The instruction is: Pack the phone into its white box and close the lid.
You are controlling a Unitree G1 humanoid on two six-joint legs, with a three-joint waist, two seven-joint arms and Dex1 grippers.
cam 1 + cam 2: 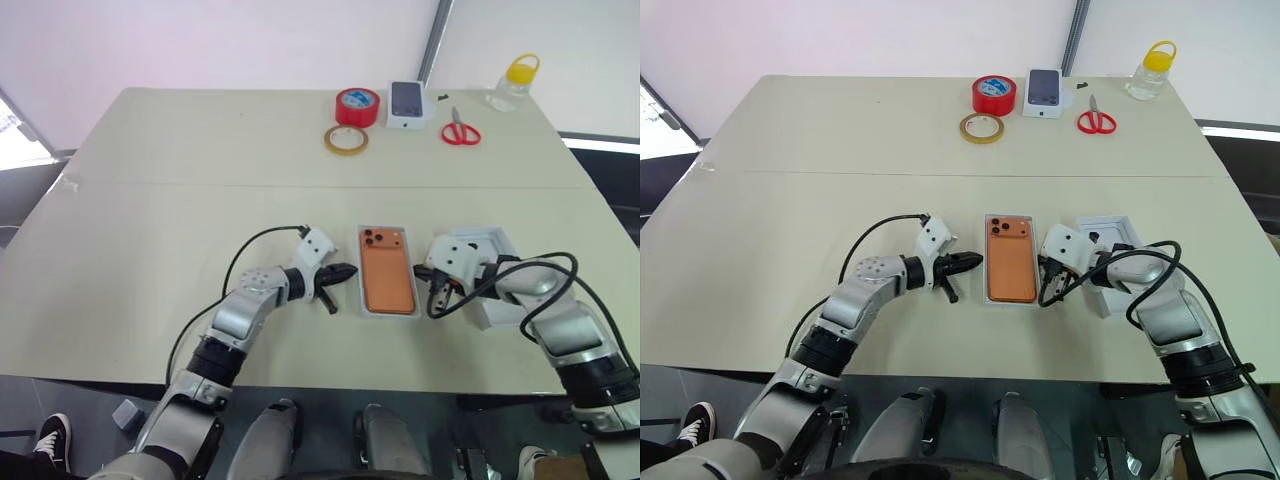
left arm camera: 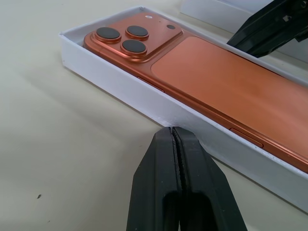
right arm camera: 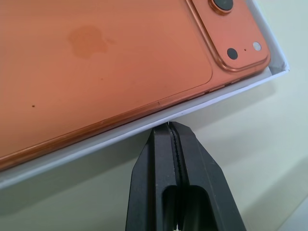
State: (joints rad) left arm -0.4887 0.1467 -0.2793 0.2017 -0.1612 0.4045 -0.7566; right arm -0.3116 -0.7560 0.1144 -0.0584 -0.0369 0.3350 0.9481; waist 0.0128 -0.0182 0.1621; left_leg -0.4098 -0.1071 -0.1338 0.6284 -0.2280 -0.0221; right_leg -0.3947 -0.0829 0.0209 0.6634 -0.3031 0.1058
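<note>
The orange phone [image 1: 388, 272] lies back up in the shallow white box [image 1: 388, 313] at the table's front middle, its camera lenses [image 2: 126, 39] at the far end. My left gripper [image 1: 342, 270] is shut and empty, its tip [image 2: 172, 131] against the box's left wall [image 2: 144, 98]. My right gripper [image 1: 428, 276] is also shut and empty, its tip [image 3: 169, 126] at the box's right wall [image 3: 96, 142]. The lid [image 1: 494, 238] sits just right of the box, partly hidden under my right arm.
Along the far edge stand a red tape roll [image 1: 357, 105], a tan tape roll [image 1: 345, 140], a small white box printed with a phone [image 1: 407, 103], red scissors [image 1: 460, 131] and a yellow-capped jar [image 1: 514, 82]. The table's front edge runs close below the box.
</note>
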